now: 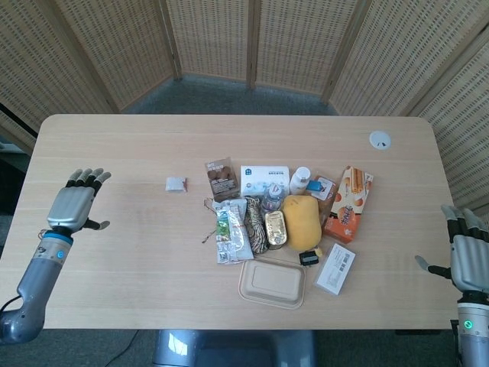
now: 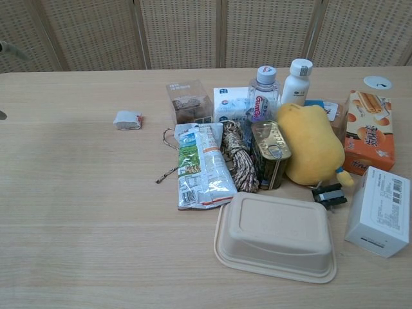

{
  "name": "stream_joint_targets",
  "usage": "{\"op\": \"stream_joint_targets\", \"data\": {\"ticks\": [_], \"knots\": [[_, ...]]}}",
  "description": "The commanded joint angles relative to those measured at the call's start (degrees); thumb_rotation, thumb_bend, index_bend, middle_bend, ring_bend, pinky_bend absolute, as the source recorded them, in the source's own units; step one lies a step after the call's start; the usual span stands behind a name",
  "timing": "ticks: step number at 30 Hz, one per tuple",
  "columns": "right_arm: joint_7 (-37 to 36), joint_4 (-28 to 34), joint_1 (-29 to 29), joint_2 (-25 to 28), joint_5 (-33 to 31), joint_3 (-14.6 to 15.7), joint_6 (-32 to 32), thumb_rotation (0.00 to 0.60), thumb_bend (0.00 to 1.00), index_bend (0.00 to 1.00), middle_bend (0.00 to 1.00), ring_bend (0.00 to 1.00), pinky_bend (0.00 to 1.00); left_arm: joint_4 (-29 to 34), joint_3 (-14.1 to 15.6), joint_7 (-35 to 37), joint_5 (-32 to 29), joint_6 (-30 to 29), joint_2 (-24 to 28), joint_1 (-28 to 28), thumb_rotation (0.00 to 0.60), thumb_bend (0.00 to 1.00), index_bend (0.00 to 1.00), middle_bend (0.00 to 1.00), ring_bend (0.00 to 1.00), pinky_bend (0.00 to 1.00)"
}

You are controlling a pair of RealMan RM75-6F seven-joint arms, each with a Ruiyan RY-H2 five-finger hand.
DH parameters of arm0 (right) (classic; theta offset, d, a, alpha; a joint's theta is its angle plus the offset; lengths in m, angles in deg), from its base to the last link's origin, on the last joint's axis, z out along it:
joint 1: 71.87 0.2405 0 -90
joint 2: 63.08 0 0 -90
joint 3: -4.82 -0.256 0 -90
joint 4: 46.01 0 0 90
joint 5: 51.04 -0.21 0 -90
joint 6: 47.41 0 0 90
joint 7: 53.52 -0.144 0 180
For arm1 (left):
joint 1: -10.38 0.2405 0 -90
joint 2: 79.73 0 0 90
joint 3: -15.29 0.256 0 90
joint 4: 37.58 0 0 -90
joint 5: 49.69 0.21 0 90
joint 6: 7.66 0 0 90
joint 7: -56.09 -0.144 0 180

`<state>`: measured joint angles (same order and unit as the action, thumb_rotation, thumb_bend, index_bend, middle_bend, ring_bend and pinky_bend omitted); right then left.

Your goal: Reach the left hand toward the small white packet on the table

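The small white packet [image 1: 176,183] [image 2: 127,120] lies alone on the table, left of the pile of goods. My left hand [image 1: 74,205] hovers over the table's left part with its fingers spread and nothing in it, well left of the packet. In the chest view only a fingertip [image 2: 11,50] shows at the left edge. My right hand [image 1: 469,260] hangs off the table's right edge, fingers apart and empty.
A pile sits at the table's middle right: a snack bag [image 1: 231,232], coiled rope [image 1: 255,225], a tin [image 1: 275,228], a yellow plush [image 1: 300,222], bottles [image 1: 299,180], an orange box [image 1: 348,203], a white box [image 1: 335,268] and a pulp tray [image 1: 272,282]. A white disc [image 1: 380,138] lies far right.
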<state>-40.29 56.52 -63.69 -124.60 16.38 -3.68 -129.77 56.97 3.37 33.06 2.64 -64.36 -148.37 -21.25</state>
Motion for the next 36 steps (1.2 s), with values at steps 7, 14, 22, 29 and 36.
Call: {"op": "stream_joint_targets", "data": {"ticks": [7, 14, 22, 29, 36], "knots": [[-2.28, -0.62, -1.10, 0.80, -0.54, -0.26, -0.06, 0.545, 0.00, 0.00, 0.00, 0.00, 0.00, -5.84, -0.95, -3.45, -5.63, 2.13, -5.13, -5.23, 0.600, 0.19, 0.23, 0.00, 0.00, 0.00], [-3.34, -1.40, -1.39, 0.95, -0.89, -0.54, 0.40, 0.546, 0.00, 0.00, 0.00, 0.00, 0.00, -11.43, -1.64, -5.56, -9.34, 3.58, -9.55, -9.27, 0.600, 0.19, 0.25, 0.00, 0.00, 0.00], [-4.33, -1.70, -2.34, 1.70, -1.78, -0.77, 0.20, 0.545, 0.00, 0.00, 0.00, 0.00, 0.00, -17.94, -1.55, -8.75, -14.20, 6.75, -14.95, -14.24, 0.600, 0.19, 0.25, 0.00, 0.00, 0.00], [-5.03, -1.47, -3.63, 2.65, -2.70, -0.82, -0.51, 0.546, 0.00, 0.00, 0.00, 0.00, 0.00, -25.20, -1.25, -10.88, -17.49, 9.51, -20.52, -18.31, 0.600, 0.18, 0.24, 0.00, 0.00, 0.00], [-4.89, -0.31, -5.20, 4.13, -3.96, -0.94, -1.80, 0.544, 0.00, 0.00, 0.00, 0.00, 0.00, -35.00, -1.11, -12.00, -19.70, 13.05, -26.86, -21.90, 0.600, 0.18, 0.23, 0.00, 0.00, 0.00]]}}
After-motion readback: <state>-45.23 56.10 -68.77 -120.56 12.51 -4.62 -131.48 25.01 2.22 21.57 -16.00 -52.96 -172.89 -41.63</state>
